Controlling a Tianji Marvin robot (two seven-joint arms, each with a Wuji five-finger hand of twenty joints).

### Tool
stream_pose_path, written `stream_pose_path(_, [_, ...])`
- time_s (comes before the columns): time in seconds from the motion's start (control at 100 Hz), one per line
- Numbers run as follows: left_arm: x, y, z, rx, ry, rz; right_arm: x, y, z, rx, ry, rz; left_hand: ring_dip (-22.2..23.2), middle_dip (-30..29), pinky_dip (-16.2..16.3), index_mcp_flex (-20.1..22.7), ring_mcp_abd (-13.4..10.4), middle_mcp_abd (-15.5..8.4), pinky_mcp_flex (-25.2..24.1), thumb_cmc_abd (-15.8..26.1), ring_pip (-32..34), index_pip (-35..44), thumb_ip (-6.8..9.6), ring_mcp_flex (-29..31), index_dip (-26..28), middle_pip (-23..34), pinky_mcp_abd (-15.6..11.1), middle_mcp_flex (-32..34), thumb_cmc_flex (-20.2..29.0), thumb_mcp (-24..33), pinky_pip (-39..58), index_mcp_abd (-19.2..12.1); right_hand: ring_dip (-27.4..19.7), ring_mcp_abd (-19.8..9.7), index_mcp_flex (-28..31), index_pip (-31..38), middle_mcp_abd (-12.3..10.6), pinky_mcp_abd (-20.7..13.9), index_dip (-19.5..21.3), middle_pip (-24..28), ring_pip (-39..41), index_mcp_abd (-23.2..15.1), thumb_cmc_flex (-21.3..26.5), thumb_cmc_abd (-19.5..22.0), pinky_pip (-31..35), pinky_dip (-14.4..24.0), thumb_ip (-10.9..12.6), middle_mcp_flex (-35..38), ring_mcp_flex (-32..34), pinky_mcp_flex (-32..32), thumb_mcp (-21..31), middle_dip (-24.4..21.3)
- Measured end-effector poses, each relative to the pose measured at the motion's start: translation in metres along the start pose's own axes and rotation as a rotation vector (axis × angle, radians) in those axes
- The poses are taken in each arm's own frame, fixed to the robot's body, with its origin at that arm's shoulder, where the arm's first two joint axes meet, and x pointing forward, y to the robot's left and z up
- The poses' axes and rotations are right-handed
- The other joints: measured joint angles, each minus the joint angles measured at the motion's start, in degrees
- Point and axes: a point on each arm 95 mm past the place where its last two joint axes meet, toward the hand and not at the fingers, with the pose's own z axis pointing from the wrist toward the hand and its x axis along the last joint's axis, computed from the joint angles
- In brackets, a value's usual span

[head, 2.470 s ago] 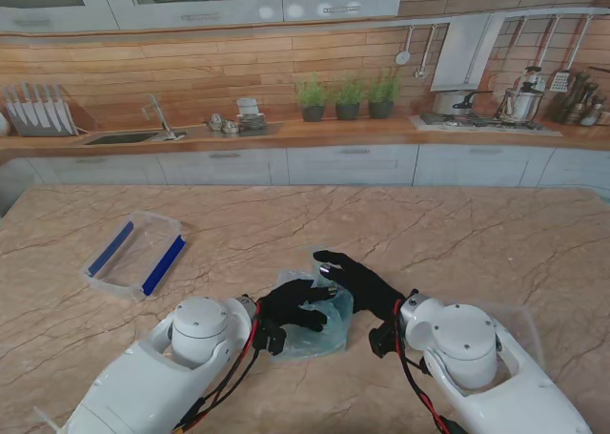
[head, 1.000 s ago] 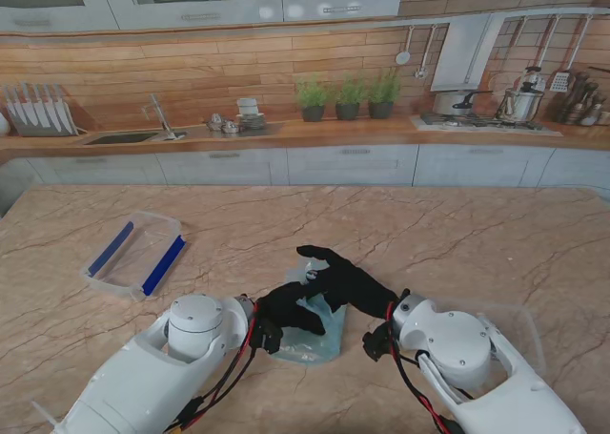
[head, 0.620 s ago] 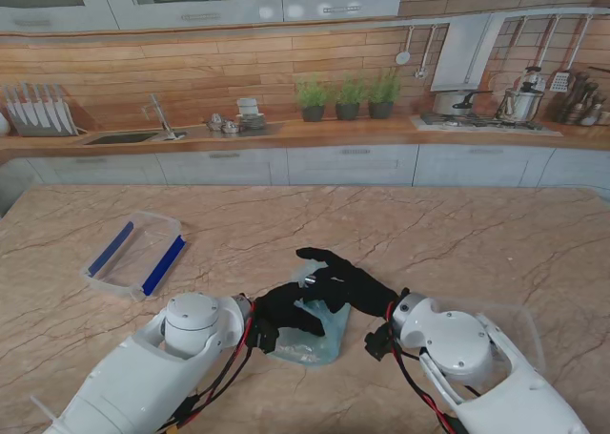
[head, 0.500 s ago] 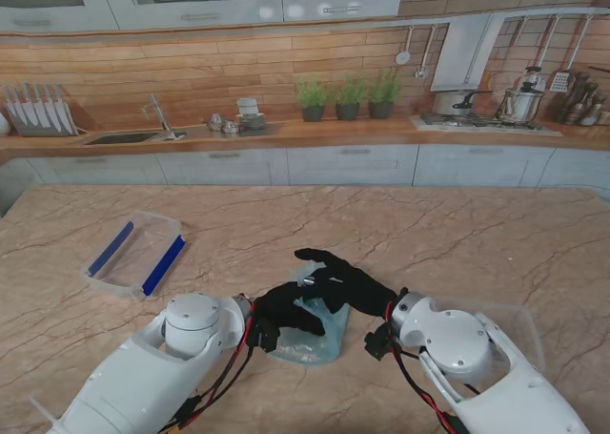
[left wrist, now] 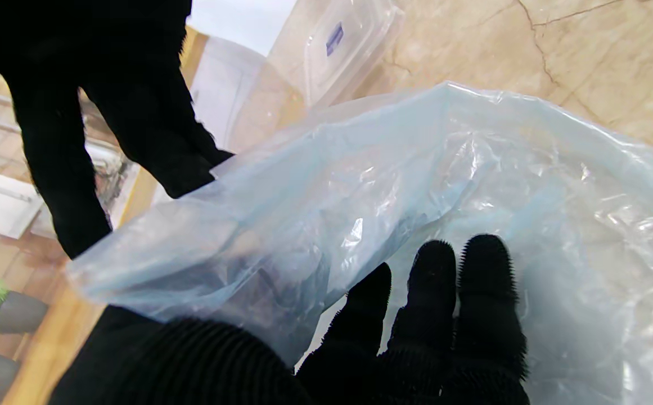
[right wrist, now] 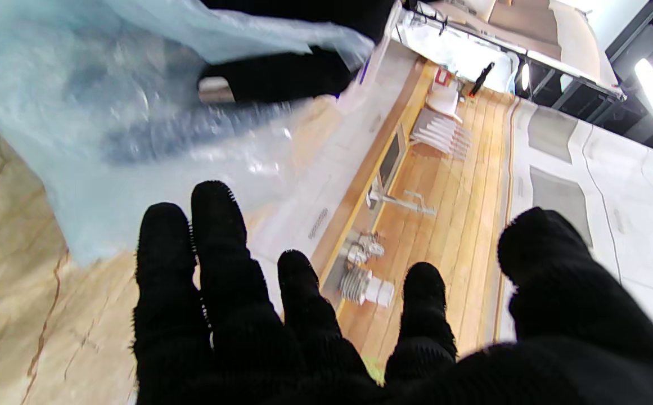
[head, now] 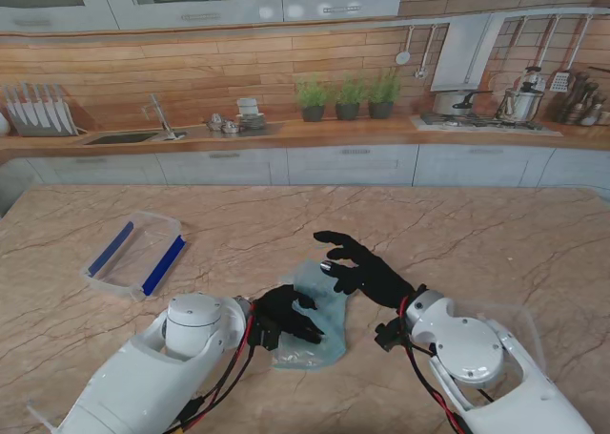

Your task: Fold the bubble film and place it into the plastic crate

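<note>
1. Stand view: marble table (head: pixel 477 234) with the bubble film (head: pixel 315 312), a pale blue translucent sheet, lying crumpled near the robot between the two forearms.
2. Left hand (head: pixel 286 316), in a black glove, rests on the film's nearer left part. The left wrist view shows its fingers (left wrist: pixel 475 292) side by side against the film (left wrist: pixel 416 185), with a fold of the sheet draped over the thumb side. The stand view shows the fingers curled over the sheet, but a firm grip cannot be confirmed.
3. Right hand (head: pixel 367 267), also black-gloved, is raised at the film's far right edge, fingers spread and holding nothing. The right wrist view shows its fingers (right wrist: pixel 214 247) apart, with the film (right wrist: pixel 79 112) just beyond the fingertips.
4. Plastic crate (head: pixel 135 254), clear with blue side strips, stands on the table far to the left, well apart from the film and both hands. Another clear plastic item appears beyond the film's edge in the left wrist view (left wrist: pixel 348 45).
5. Background: a kitchen counter with a sink (head: pixel 124 136), three potted plants (head: pixel 348 95) and a stove with pots (head: pixel 477 105).
</note>
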Motion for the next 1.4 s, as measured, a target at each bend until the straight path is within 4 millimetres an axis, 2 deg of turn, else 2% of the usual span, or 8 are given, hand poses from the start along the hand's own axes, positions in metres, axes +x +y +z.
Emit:
stream_pose_path(0.19, [-0.005, 0.002, -0.003, 0.018, 0.010, -0.125, -0.002, 0.009, -0.011, -0.117, -0.030, -0.021, 8.16, 6.55, 1.69, -9.05, 0.15, -1.38, 5.24, -1.46, 11.89, 18.15, -0.08, 5.49, 4.88, 7.28, 1.53, 2.57, 3.71, -0.55, 27.56, -0.64, 2.48, -1.82, 1.29, 5.44, 1.29, -0.95, 1.53, 2.13, 4.00, 5.10, 0.08, -1.76, 2.69, -0.53, 0.00, 0.01, 0.62, -1.81, 0.94, 0.94])
stream_pose_path(0.26, [-0.006, 0.002, -0.004, 0.070, 0.022, -0.147, -0.006, 0.011, -0.013, -0.134, -0.079, -0.052, 14.05, 9.35, 1.67, -10.31, 0.08, -1.53, 9.13, -6.37, 12.60, 22.22, -7.10, 8.53, 5.72, 9.56, -0.56, 3.59, 6.40, 2.57, 31.72, -0.97, 3.65, -2.87, 4.27, 5.10, 3.26, -1.56, 4.63, 8.49, 6.58, 10.38, 0.31, -4.23, 4.70, -2.11, 0.01, 1.43, 0.61, -2.26, 2.52, 3.51])
stream_pose_path(0.36, [-0.007, 0.005, -0.007, 0.158, 0.061, -0.235, -0.013, 0.014, -0.014, -0.163, -0.158, -0.049, 19.32, 13.06, -7.00, -11.42, -1.14, -2.16, 13.20, -12.49, 12.49, 27.95, -15.13, 12.55, 8.67, 12.58, -1.71, 5.11, 10.61, 6.76, 36.48, -1.63, 3.84, -3.42, 7.82, 4.42, 5.30, -1.62, 7.60, 15.16, 8.61, 15.57, 1.95, -6.74, 7.07, -3.86, 0.02, 4.40, 0.65, -2.28, 4.37, 6.14])
stream_pose_path(0.45, [-0.008, 0.009, -0.007, 0.212, 0.092, -0.254, -0.019, 0.014, -0.014, -0.171, -0.229, -0.011, 20.71, 15.80, -11.47, -11.79, -2.55, -2.85, 15.84, -14.83, 12.55, 32.48, -19.65, 15.13, 10.95, 15.63, -2.52, 6.66, 12.18, 9.09, 38.14, -2.50, 3.03, -3.52, 10.13, 2.19, 6.34, -1.63, 10.26, 17.33, 8.68, 19.05, 2.69, -7.94, 9.88, -6.71, 0.02, 6.06, 1.17, -2.31, 5.97, 6.86])
stream_pose_path(0.54, [-0.009, 0.013, -0.005, 0.240, 0.112, -0.236, -0.023, 0.012, -0.012, -0.165, -0.298, 0.040, 21.29, 17.37, -13.54, -11.79, -3.28, -3.53, 16.96, -14.83, 12.55, 36.22, -21.93, 16.43, 13.32, 17.26, -2.82, 7.39, 12.84, 10.02, 38.92, -3.09, 1.05, -3.08, 12.15, 0.06, 7.89, -1.63, 10.48, 17.79, 6.66, 21.71, 4.17, -9.76, 11.30, -8.34, 0.02, 6.70, 1.17, -2.33, 6.88, 7.01])
stream_pose_path(0.84, [-0.010, 0.025, -0.009, 0.254, 0.227, -0.231, -0.036, 0.011, 0.009, -0.112, -0.418, 0.153, 22.17, 20.10, -14.11, -11.79, -4.08, -5.11, 17.29, -14.83, 13.42, 41.21, -23.15, 17.27, 17.30, 19.50, -3.24, 9.23, 14.30, 10.13, 40.42, -4.94, -2.90, -2.08, 14.03, -6.16, 8.82, -1.58, 10.47, 15.73, 0.72, 23.21, 4.91, -10.09, 11.63, -11.88, 0.02, 6.71, -2.35, -4.33, 7.52, 6.32])
stream_pose_path(1.11, [-0.011, 0.026, -0.012, 0.260, 0.273, -0.239, -0.045, 0.004, 0.033, -0.074, -0.480, 0.219, 22.75, 21.62, -12.40, -11.79, -4.73, -5.78, 17.46, -14.83, 13.98, 41.94, -23.77, 17.97, 18.62, 19.72, -3.90, 10.28, 14.96, 10.13, 40.57, -6.02, -4.99, -1.77, 7.21, -7.26, 8.60, -1.49, 11.44, 12.53, -1.70, 19.97, 4.92, -10.76, 10.52, -13.16, 0.02, 3.59, -5.70, -5.12, 8.17, 5.34])
stream_pose_path(1.4, [-0.008, 0.025, -0.013, 0.264, 0.337, -0.250, -0.045, -0.004, 0.051, -0.012, -0.527, 0.383, 23.37, 22.46, -11.50, -11.79, -5.38, -6.40, 17.84, -14.83, 13.98, 41.98, -23.78, 18.65, 18.71, 19.74, -4.49, 10.79, 14.96, 10.13, 40.58, -6.82, -5.78, 1.19, -0.03, -7.48, 6.59, 5.62, 6.52, 9.00, -3.12, 16.42, 3.64, -13.08, 8.27, -14.13, 0.02, -3.39, -8.44, -3.60, 8.77, 3.53])
